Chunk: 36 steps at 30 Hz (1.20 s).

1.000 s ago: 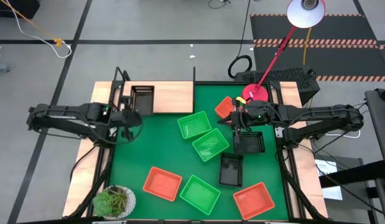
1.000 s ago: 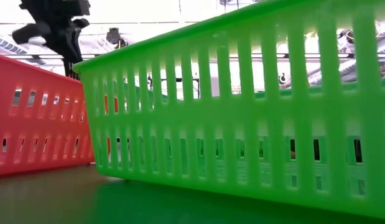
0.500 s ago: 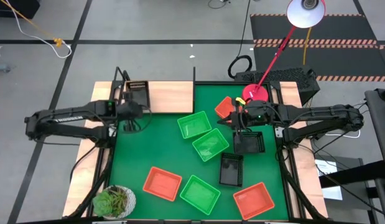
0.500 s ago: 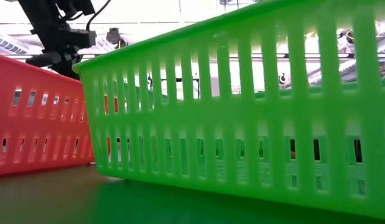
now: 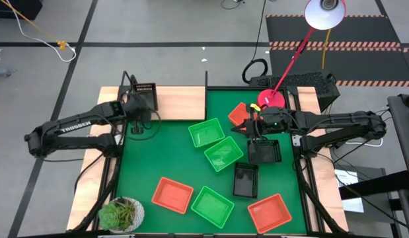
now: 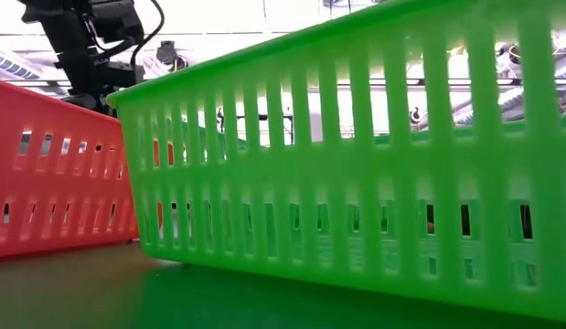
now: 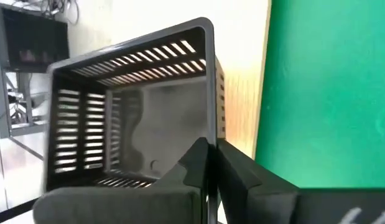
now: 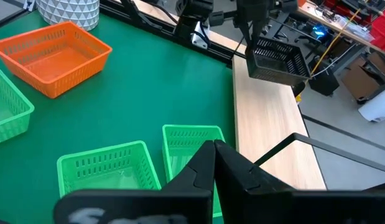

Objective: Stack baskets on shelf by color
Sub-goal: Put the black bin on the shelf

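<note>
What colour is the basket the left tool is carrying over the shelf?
Black. The basket shows best in the left wrist view, at the left tool, over the light-wood shelf.

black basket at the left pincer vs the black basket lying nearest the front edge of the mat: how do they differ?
The black basket at the left pincer is over the wooden shelf, gripped by its wall; the front black basket lies on the green mat, untouched. The first is off the surface in the right wrist view; the second rests flat. Both are black slotted trays.

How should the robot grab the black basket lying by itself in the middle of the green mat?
Probably from straight above, pinching one long side wall of the black basket. It sits flat and open-topped, its thin upright rim fits between two fingers, and nothing touches its long sides.
</note>
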Motion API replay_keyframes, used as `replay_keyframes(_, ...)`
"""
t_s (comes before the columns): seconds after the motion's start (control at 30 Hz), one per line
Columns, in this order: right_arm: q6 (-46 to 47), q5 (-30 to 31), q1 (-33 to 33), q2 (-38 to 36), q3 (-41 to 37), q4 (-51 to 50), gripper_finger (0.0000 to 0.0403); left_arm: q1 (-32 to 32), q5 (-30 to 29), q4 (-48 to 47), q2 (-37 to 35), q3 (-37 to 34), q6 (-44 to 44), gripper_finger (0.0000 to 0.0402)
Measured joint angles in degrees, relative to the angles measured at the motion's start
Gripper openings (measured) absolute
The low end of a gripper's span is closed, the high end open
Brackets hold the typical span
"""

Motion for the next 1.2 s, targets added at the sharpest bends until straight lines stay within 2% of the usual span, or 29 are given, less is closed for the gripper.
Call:
replay_keyframes(0.2,-0.17,0.00,0.00,0.01,0.00,0.00,0.0000,4.15,2.88,-0.37,0.17,-0.02,3.54,0.0008)
replay_keyframes(0.4,-0.21,0.00,0.00,0.01,0.00,-0.02,0.0000,7.43,4.19,-0.39,0.17,-0.02,4.84,0.0033)
replay_keyframes(0.73,-0.39,0.00,0.00,-0.01,0.00,0.00,0.0000,7.73,4.55,-0.02,0.17,-0.04,7.70,0.0014)
replay_keyframes(0.97,-0.39,0.00,0.00,0.00,0.00,-0.01,0.0000,7.73,4.30,3.32,1.65,-4.62,10.76,0.0042)
replay_keyframes(1.2,-0.37,0.00,0.00,0.01,0.00,-0.02,0.0000,7.73,0.48,4.46,2.19,-7.13,11.75,0.0046)
